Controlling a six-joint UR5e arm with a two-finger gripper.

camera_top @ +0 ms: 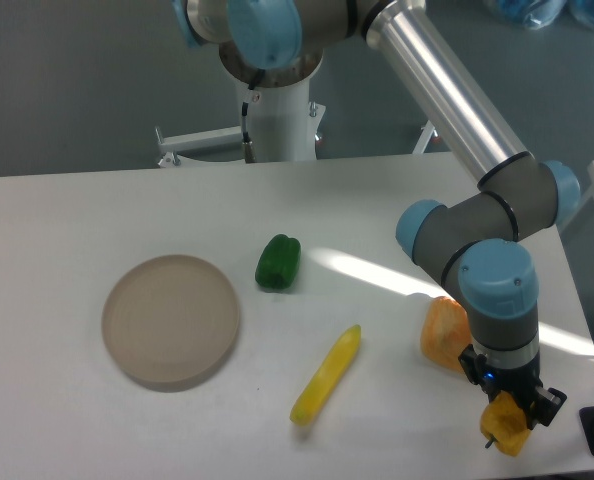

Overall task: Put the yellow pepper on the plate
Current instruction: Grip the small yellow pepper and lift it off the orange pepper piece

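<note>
- End effector, near right corner of the worktop, pinches the yellow pepper, apparently lifted clear for carrying.
- Orange wedge just behind; long yellow vegetable lies between.
- Plate well apart leftward, bare; green pepper beyond the likely path.

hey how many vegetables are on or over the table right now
4: green pepper mid-table, long yellow vegetable in front of it, orange wedge partly behind the arm, yellow pepper at the gripper.
</note>
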